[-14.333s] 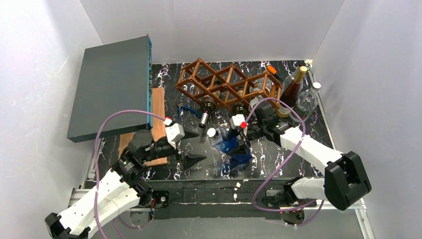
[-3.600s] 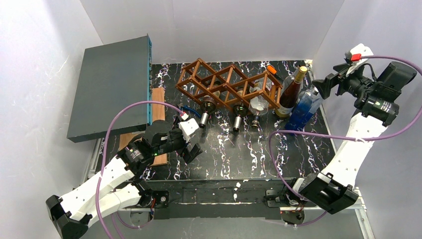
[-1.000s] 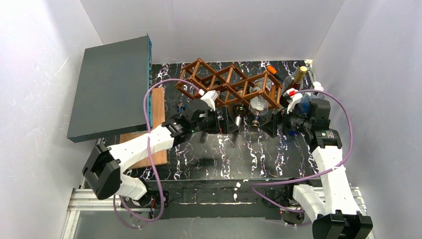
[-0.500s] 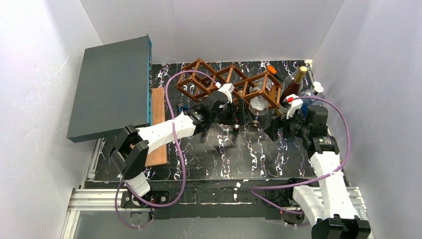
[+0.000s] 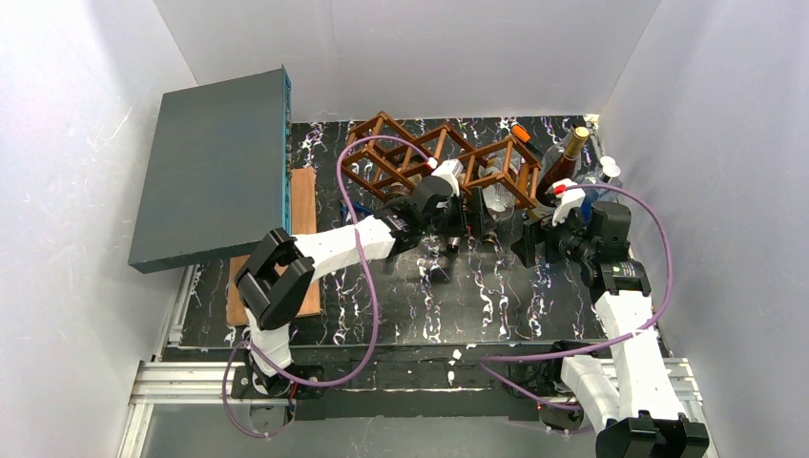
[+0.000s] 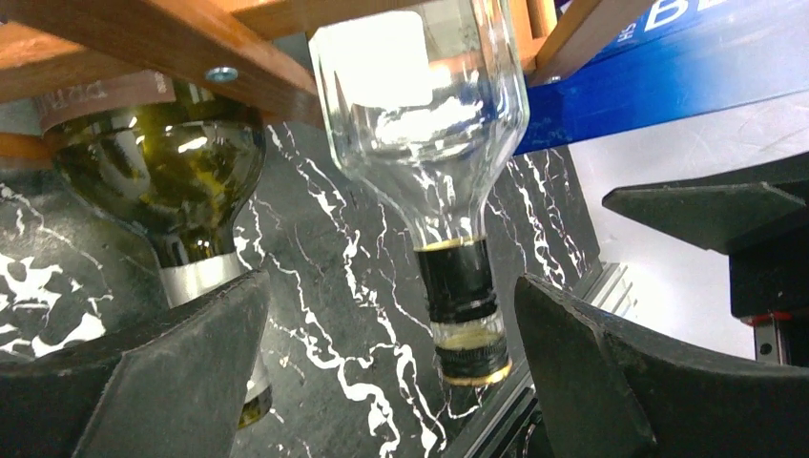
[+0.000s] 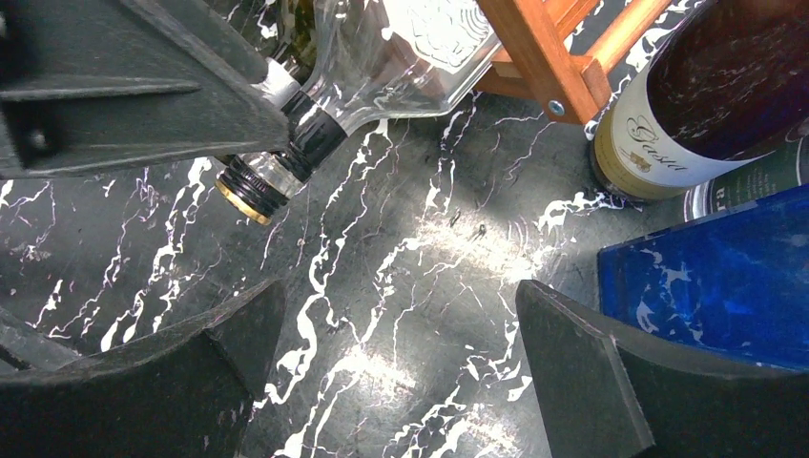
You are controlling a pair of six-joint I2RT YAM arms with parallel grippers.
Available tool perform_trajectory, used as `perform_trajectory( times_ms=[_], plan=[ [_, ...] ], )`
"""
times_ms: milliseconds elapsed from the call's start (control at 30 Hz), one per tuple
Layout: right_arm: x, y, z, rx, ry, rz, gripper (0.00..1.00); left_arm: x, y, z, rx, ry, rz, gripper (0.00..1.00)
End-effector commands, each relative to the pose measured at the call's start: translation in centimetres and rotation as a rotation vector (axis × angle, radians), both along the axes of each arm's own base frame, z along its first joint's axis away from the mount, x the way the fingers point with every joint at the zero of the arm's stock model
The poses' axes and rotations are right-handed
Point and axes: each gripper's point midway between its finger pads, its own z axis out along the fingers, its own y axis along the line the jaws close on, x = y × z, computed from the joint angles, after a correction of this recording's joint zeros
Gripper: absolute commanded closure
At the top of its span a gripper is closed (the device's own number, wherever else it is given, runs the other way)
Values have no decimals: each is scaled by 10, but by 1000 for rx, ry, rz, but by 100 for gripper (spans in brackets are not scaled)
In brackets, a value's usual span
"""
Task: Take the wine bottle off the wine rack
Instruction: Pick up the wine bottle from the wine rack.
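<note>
We log the brown wooden lattice wine rack (image 5: 412, 157) at the back of the black, white-veined marble table (image 5: 477, 296). Three bottles lie in its cells, necks pointing toward the arms and reaching out past the frame. The clear faceted glass bottle with a black-banded neck (image 6: 456, 277) lies in a cell toward the rack's right end. The dark green glass bottle with a silver foil collar (image 6: 157, 176) lies in the next cell, to its left in the left wrist view. Left gripper (image 6: 389, 286): jaws spread wide, nothing held. The clear bottle's neck sits in the gap between the fingers, nearer the one at the right of that view, and touches neither. The finger at the left of the view (image 6: 143, 382) hides the lower neck of the green bottle; we cannot tell whether they touch. Right gripper (image 7: 399, 286): also spread wide and empty, over bare marble to the right of the clear bottle's mouth and apart from it. Right of the rack, close together, stand a dark bottle with a cream label (image 7: 687, 105), a blue flat-sided bottle (image 7: 715, 286) and a clear bottle with a white cap (image 5: 608, 172). A grey flat box (image 5: 215, 162) sits at far left, with a brown wooden board (image 5: 303, 205) beside it.
</note>
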Motion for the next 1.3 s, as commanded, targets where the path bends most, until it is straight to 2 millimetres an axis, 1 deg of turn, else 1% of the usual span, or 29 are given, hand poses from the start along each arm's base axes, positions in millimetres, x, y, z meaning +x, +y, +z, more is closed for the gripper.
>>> perform_trajectory(
  times_ms=[0, 200, 267, 500, 667, 833, 1133, 1267],
  plan=[
    [8, -3, 9, -11, -60, -6, 0, 15, -18, 33, -84, -63, 28, 1],
    [9, -3, 9, -11, -61, -6, 0, 19, -25, 31, -108, -51, 39, 1],
    [9, -3, 8, -13, -62, -5, 0, 25, -25, 31, -114, -56, 74, 1],
    [8, -1, 8, -7, -58, 6, 0, 34, -28, 33, -142, -60, 120, 1],
    [8, 0, 8, -4, -59, 14, 0, 41, -29, 28, -144, -54, 152, 1],
    [8, 0, 8, -4, -62, 15, 0, 44, -35, 28, -159, -43, 153, 1],
    [8, 0, 8, -7, -67, 13, 0, 48, -42, 32, -177, -42, 157, 1],
    [8, 0, 8, -9, -66, 12, 0, 49, -44, 29, -181, -30, 159, 1]
  ],
)
